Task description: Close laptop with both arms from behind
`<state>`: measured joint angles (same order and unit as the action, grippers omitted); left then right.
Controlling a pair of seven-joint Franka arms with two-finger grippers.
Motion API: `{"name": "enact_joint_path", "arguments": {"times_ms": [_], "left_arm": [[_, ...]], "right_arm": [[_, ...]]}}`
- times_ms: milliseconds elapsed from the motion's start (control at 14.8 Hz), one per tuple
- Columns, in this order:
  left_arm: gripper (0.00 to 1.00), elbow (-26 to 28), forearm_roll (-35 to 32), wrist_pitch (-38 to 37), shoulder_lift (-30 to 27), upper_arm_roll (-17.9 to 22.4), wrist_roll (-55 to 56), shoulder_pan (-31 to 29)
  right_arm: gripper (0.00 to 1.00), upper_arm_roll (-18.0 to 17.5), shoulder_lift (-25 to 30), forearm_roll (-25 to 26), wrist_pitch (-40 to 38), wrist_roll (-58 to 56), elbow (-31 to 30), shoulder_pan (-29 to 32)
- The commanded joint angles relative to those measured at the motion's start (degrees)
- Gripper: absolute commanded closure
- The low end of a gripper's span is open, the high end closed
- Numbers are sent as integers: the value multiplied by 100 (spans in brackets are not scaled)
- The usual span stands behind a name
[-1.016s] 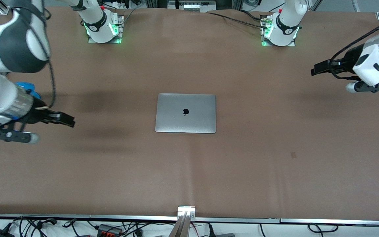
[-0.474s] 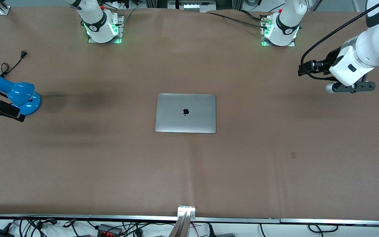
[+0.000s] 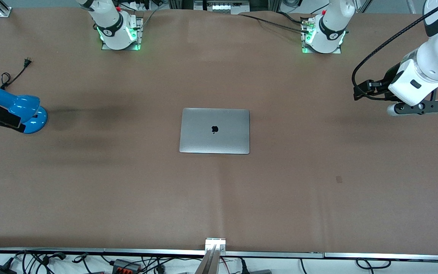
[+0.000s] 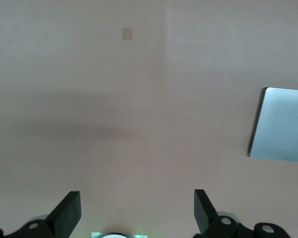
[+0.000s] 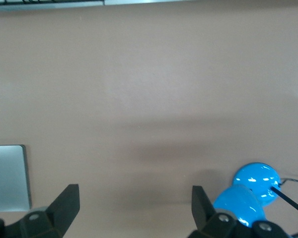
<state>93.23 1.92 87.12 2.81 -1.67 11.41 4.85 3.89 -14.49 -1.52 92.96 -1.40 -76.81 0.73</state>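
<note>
The laptop [image 3: 214, 131] lies shut and flat in the middle of the brown table, silver lid up with the black apple logo showing. Part of it also shows in the left wrist view [image 4: 280, 126] and the right wrist view [image 5: 9, 176]. My left gripper [image 3: 361, 91] is open and empty, in the air over bare table toward the left arm's end, well apart from the laptop; the left wrist view [image 4: 136, 213] shows its fingers wide apart. My right gripper [image 3: 0, 120] is open and empty at the right arm's end, over the blue lamp; the right wrist view [image 5: 134, 208] shows its fingers wide apart.
A blue desk lamp [image 3: 17, 105] with a black cord and plug [image 3: 27, 61] stands at the right arm's end of the table; it also shows in the right wrist view [image 5: 249, 191]. A small mark [image 3: 338, 179] is on the table cover. Cables lie along the table's front edge.
My right arm has drawn back further toward its end of the table, uncovering the blue lamp. My left gripper has shifted a little over its end. The laptop has not moved.
</note>
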Motion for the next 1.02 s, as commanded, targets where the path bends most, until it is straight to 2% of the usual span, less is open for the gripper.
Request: {"name": "enact_joint_path", "arguments": {"times_ms": [0,542,948], "left_arm": [[0,-68,-149,-81,-53,-17,-245,-46],[0,-112,-148,24,-26,-26,-245,-37],[0,-112,-131,-11,-26,-26,-262,-46]], "right_arm": [[0,-116,823,266,337,-53,-1220,24],[0,-125,1904,267,442,-115,-2521,24],[0,-125,1967,223,478,-62,-2541,33]]}}
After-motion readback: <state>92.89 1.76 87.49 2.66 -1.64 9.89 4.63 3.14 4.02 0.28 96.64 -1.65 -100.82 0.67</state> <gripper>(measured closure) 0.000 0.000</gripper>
